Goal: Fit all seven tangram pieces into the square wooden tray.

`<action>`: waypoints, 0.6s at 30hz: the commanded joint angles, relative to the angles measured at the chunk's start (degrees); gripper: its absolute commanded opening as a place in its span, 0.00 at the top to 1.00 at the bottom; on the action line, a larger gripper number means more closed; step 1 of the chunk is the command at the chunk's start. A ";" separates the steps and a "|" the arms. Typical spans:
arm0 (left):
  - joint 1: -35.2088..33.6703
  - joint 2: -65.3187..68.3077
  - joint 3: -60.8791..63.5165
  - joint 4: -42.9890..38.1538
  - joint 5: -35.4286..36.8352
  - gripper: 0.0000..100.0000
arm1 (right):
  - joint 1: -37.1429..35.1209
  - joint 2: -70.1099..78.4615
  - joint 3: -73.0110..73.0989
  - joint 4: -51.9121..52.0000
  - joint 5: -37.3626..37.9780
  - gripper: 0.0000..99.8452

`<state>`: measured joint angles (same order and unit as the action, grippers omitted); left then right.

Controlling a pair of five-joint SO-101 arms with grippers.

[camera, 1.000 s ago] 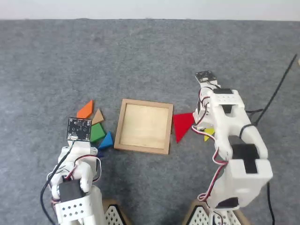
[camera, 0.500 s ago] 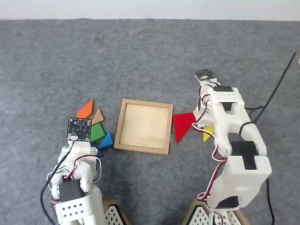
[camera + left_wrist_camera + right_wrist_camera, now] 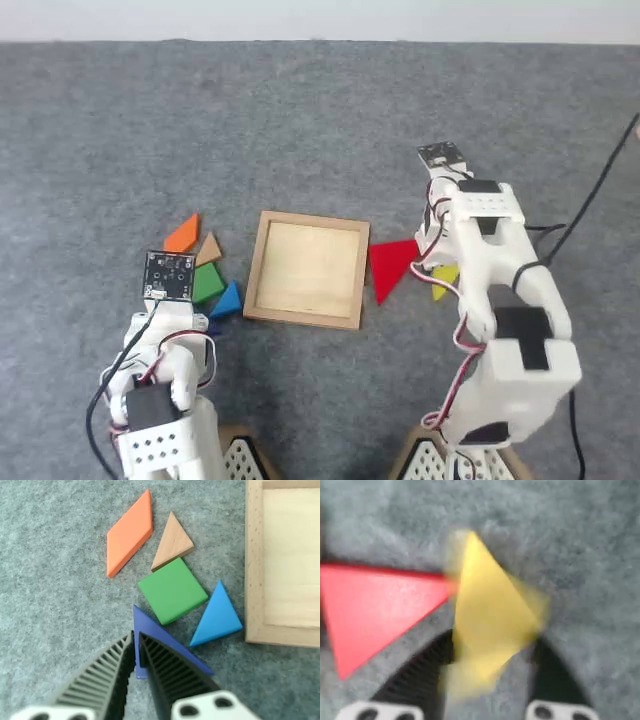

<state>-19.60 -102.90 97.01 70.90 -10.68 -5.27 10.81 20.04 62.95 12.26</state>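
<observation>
Tangram pieces all lie outside the square pale-wood tray [image 3: 253, 268], which holds nothing. Over the last second the right arm edges slightly forward, and the large yellow wooden triangle [image 3: 490, 615] shifts with it beside the big red triangle [image 3: 388, 265]. It sits right at the right end effector [image 3: 490, 650], though I cannot tell whether it is pinched, so the first pick looks under way rather than done. The left end effector [image 3: 136, 639] keeps still, pressed together over the dark blue triangle [image 3: 148, 626]. Near it lie the orange parallelogram [image 3: 129, 534], tan triangle [image 3: 172, 542], green square [image 3: 172, 590] and light blue triangle [image 3: 216, 617]. All are flat and sharp-edged, all but the tan one painted, on a fuzzy grey felt surface [image 3: 300, 120].
</observation>
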 commanded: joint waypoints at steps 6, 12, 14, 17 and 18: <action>0.35 -1.14 -0.48 0.35 0.35 0.98 | -0.84 -12.53 -1.49 4.97 0.62 0.87; 0.35 -1.14 -0.48 0.35 0.35 0.98 | -0.92 -11.74 -3.16 3.65 3.87 0.87; 0.35 -1.14 -0.48 0.35 0.35 0.98 | -3.30 -10.77 -3.43 5.85 14.24 0.83; 0.35 -1.14 -0.48 0.35 0.35 0.98 | -6.02 -9.89 -1.85 6.99 26.46 0.71; 0.35 -1.14 -0.48 0.35 0.35 0.98 | -6.29 -9.98 -1.23 6.02 27.69 0.68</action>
<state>-19.60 -102.90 97.01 70.90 -10.68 -10.20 1.58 19.60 69.36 31.16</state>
